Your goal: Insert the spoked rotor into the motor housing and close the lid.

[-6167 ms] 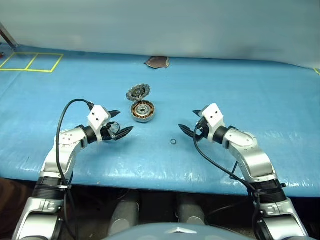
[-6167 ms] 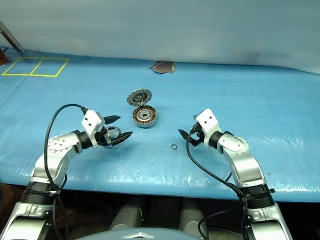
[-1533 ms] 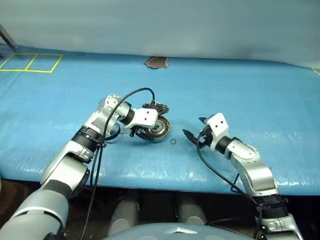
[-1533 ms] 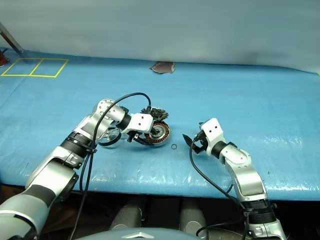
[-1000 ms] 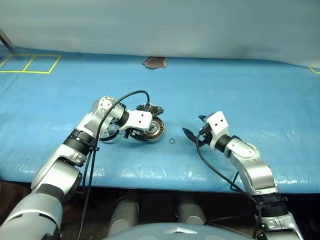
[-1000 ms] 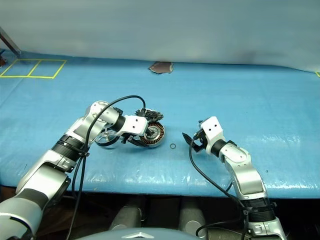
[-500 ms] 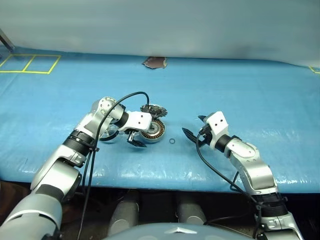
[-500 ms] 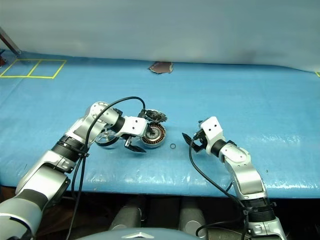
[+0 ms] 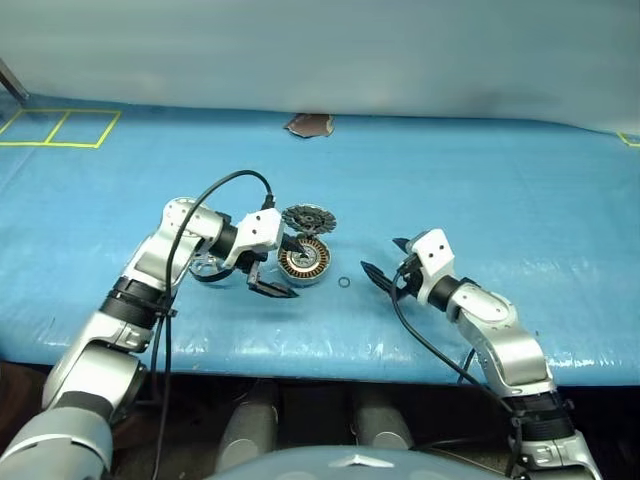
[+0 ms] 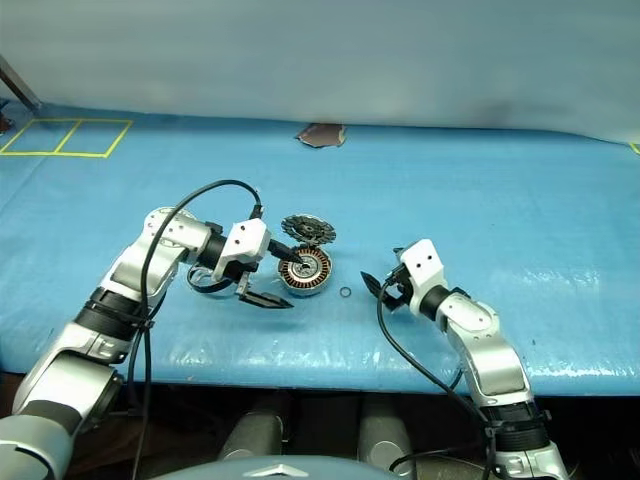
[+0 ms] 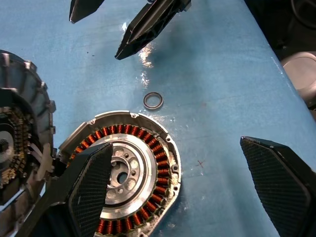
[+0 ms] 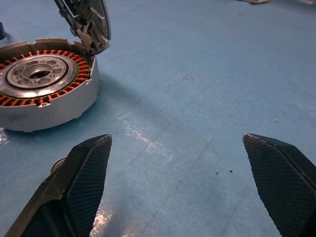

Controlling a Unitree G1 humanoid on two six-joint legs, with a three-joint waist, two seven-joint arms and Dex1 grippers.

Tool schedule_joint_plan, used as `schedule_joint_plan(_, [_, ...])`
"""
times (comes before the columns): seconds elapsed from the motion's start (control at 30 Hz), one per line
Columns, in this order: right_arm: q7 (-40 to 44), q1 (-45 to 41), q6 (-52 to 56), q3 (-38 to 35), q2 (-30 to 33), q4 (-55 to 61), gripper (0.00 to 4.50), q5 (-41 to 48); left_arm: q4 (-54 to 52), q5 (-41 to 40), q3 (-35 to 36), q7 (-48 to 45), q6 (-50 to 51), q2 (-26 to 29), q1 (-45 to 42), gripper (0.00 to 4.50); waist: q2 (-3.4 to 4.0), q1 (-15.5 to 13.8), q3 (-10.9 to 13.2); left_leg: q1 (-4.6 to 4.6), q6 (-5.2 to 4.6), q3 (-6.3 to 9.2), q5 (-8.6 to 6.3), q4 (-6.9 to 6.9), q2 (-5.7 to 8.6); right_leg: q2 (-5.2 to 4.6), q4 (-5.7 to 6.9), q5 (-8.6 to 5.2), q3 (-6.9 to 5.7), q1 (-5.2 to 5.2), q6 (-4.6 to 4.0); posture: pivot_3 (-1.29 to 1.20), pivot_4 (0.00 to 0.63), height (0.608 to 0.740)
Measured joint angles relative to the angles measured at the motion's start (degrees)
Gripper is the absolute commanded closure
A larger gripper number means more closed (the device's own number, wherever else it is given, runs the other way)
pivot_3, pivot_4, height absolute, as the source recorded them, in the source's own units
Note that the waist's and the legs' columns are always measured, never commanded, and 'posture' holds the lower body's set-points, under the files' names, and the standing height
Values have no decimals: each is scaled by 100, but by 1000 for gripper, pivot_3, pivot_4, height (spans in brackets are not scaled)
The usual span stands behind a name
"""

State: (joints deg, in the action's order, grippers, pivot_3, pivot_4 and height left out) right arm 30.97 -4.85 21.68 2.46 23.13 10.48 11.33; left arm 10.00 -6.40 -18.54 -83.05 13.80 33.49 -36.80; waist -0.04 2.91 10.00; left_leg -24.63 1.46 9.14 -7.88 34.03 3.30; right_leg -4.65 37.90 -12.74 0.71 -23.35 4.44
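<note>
The motor housing (image 9: 303, 262), a shallow silver cup ringed with copper windings round a bright hub, sits on the blue tarp (image 9: 480, 190). Its finned lid (image 9: 308, 217) stands raised at the far edge. The left gripper (image 9: 272, 275) hangs just beside the housing, jaws spread, empty. The right gripper (image 9: 385, 269), jaws released, rests well apart; a small black ring (image 9: 344, 284) lies between on open tarp
</note>
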Motion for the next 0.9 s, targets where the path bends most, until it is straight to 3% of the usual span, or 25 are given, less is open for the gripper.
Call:
schedule_joint_plan(0.2, [30, 242, 11, 234, -182, 202, 0, 54, -752, -614, 415, 194, 445, 129, 742, 16, 1, -10, 0, 2, 0, 0, 0, -1, -1, -1, 1, -8, 3, 0, -14, 0, 150, 740])
schedule_joint_plan(0.43, [-14, 381, 22, 491, -366, 223, 0, 50, -941, -1284, 1084, 819, 437, -137, 1614, 16, 2, -68, -1, 5, 1, -2, 0, 0, -3, -3, 1, -9, 4, -1, -17, 0, 150, 740])
schedule_joint_plan(0.67, [-15, 392, 23, 646, -380, 218, 0, 12, -969, -1470, 1129, 1068, 416, -162, 2196, 16, 2, -90, -1, 3, 2, -2, -1, -1, -3, -4, 1, -10, 4, -4, -20, 0, 150, 740])
schedule_joint_plan(0.9, [-55, 366, 23, 684, -438, 104, 0, -35, -803, -1206, 1306, 1646, -733, -346, 2303, 16, 2, -122, -2, 3, 3, -4, -1, -3, -3, -6, 0, -10, 4, -7, -21, 0, 150, 740])
